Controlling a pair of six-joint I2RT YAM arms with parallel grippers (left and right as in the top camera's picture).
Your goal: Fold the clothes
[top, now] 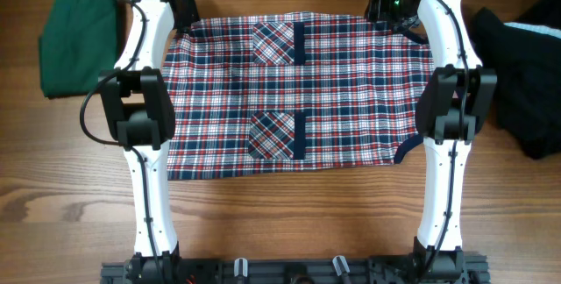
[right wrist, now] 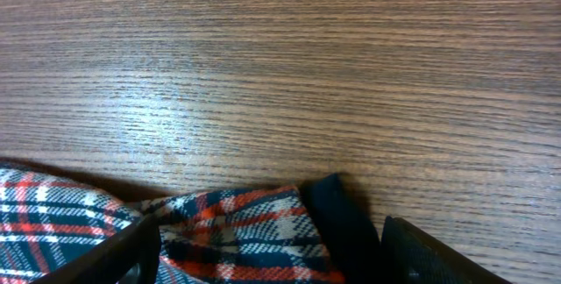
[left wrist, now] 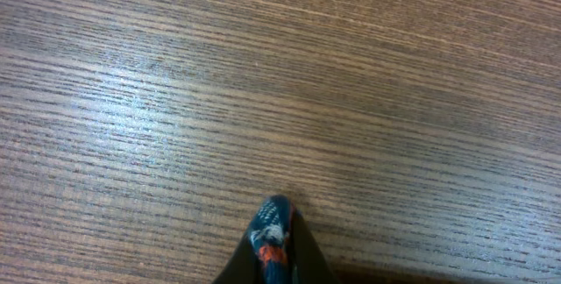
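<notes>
The plaid dress (top: 289, 91) lies spread flat across the middle of the wooden table (top: 280, 223), its long edges running from 9 o'clock to 3 o'clock; 2 pockets show on its upper face, 1 pocket (top: 273, 43) toward 12 o'clock and the other pocket (top: 272, 135) toward 6 o'clock, each with a navy strip along its 3 o'clock side. A folded dark-green garment (top: 79, 43) sits at 10 o'clock, apart from the dress; a black garment (top: 526, 74) lies heaped at 3 o'clock, beyond the right arm (top: 447, 144).

The left arm (top: 140, 117) reaches along the dress's 9 o'clock edge to its 11 o'clock corner. In the left wrist view, the left gripper (left wrist: 273, 253) has its fingers (left wrist: 307, 266) pressed together on a small peak of plaid cloth at 6 o'clock, with bare wood filling the rest of the view.

The right arm reaches to the dress's 1 o'clock corner. There the right gripper (right wrist: 269, 231) stands wide; 1 finger (right wrist: 425, 253) shows at 5 o'clock and the other at 7 o'clock. A bunched fold of plaid with its navy trim (right wrist: 337, 223) lies between them, and neither finger visibly presses on it.
</notes>
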